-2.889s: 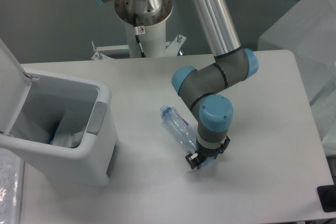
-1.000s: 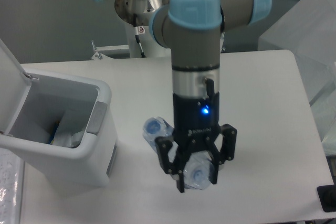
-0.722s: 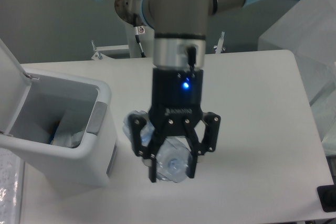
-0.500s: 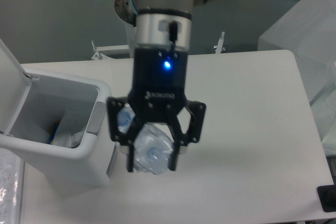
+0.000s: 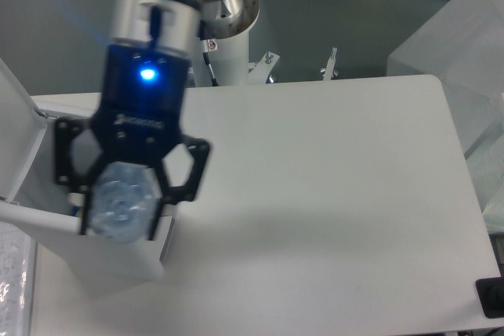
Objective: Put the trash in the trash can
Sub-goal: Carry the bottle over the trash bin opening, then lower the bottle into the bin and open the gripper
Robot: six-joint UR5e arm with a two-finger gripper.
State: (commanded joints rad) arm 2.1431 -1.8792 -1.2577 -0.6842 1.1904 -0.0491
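Hanging over the trash can (image 5: 47,230), the gripper (image 5: 120,214) pinches a clear plastic bottle (image 5: 118,208).

Seen end-on, the bottle shows its round base toward the camera, clamped between the black fingers (image 5: 161,206), which close against its two sides. A blue light glows on the gripper's dark body, and the silver wrist above it runs up out of the top of the view. The bottle is off the white table (image 5: 331,194) and sits above the bin's open mouth, near its front right corner; the gripper hides most of that opening. The bin stands at the table's left edge with its white lid (image 5: 16,127) tilted up and back on the far left. Behind the table stands the arm's white base post (image 5: 228,60).
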